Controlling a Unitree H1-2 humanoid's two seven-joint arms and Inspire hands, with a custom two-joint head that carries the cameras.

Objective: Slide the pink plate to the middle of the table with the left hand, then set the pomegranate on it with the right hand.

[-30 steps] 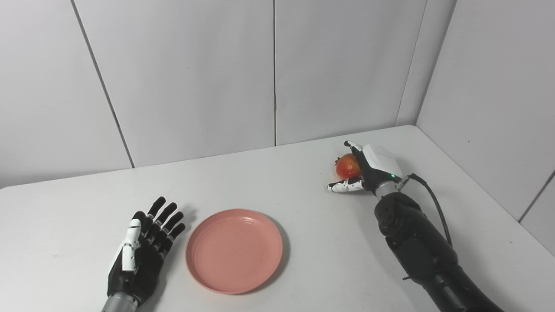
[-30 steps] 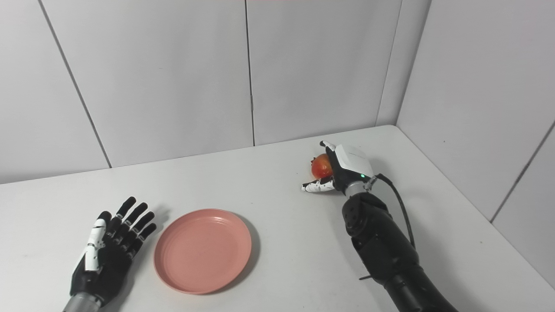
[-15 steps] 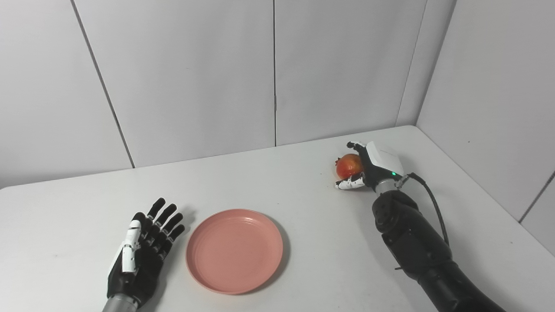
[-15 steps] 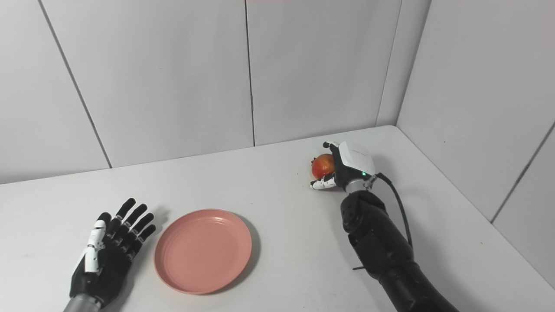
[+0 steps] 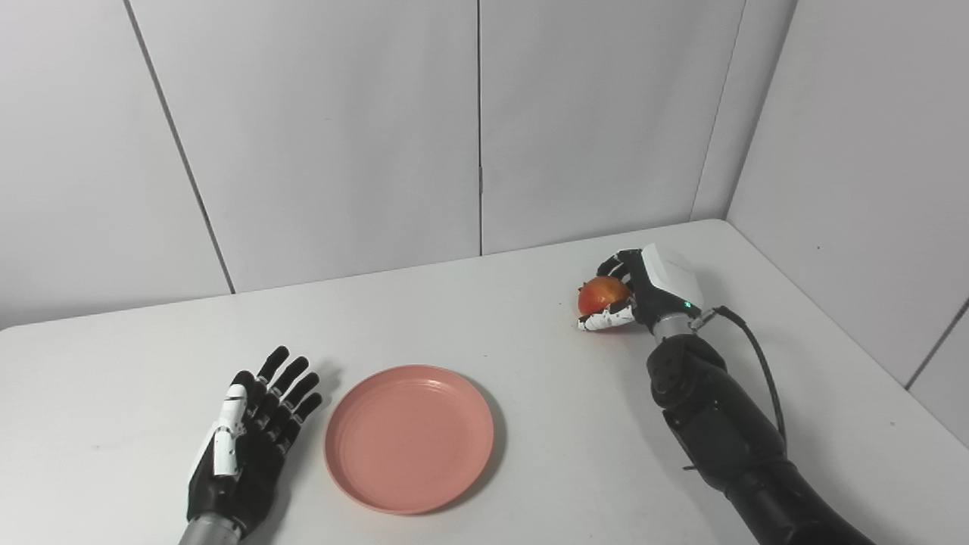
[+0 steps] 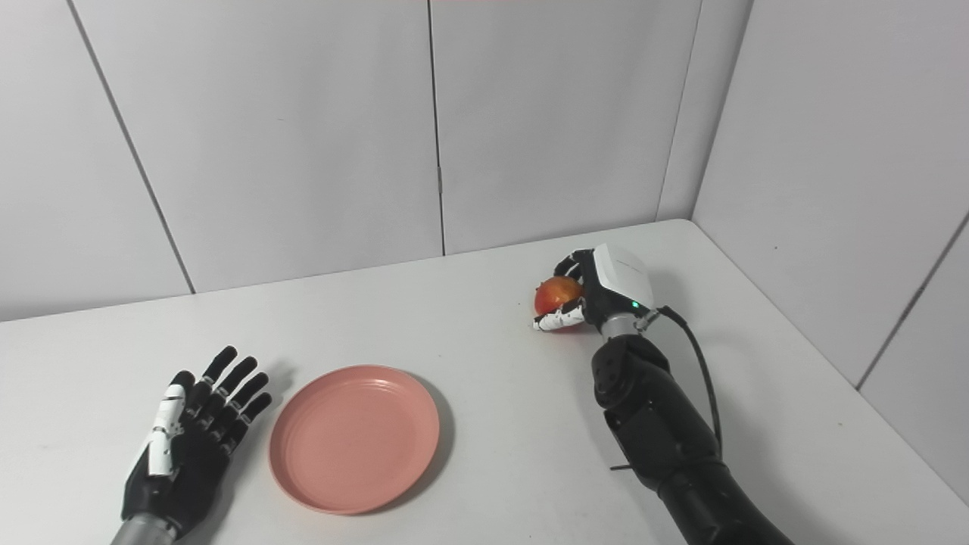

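The pink plate [image 5: 409, 437] lies flat near the front middle of the white table [image 5: 530, 363]. My left hand [image 5: 250, 443] rests open on the table just left of the plate, fingers apart, not touching it. The red-orange pomegranate [image 5: 602, 294] is at the back right. My right hand [image 5: 643, 291] is closed around it, fingers curled over its top and far side, thumb under its near side. It still seems to rest on the table. The pomegranate also shows in the right eye view [image 6: 556, 294].
Grey wall panels stand close behind the table and along its right side. A black cable [image 5: 761, 356] loops off the right wrist. The table's right edge runs close to the right arm [image 5: 727, 431].
My right hand has closed its fingers round the pomegranate and shifted it slightly left and toward the front. The left hand and the plate have not moved.
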